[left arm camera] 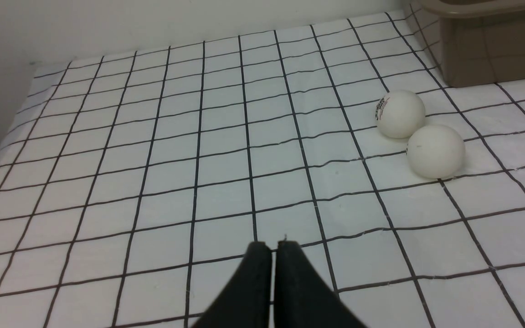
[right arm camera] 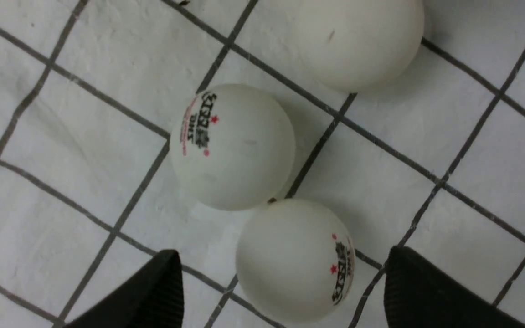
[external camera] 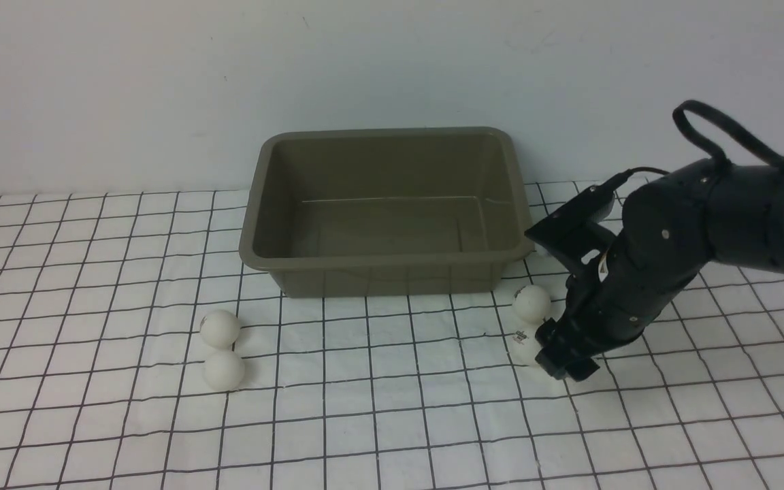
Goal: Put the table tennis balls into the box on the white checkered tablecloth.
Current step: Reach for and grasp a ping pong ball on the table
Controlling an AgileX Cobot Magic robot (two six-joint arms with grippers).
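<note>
Care matters: the right gripper (external camera: 564,364), spread wide astride the nearest ball (right arm camera: 294,259), should centre and close gently without nudging the neighbour ball (right arm camera: 233,146)

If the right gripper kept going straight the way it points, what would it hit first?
Probably the table tennis ball lying between the right gripper's open fingers, then the tablecloth beneath.

Plain pale wall (external camera: 126,88) at back, faint scuff marks
</note>
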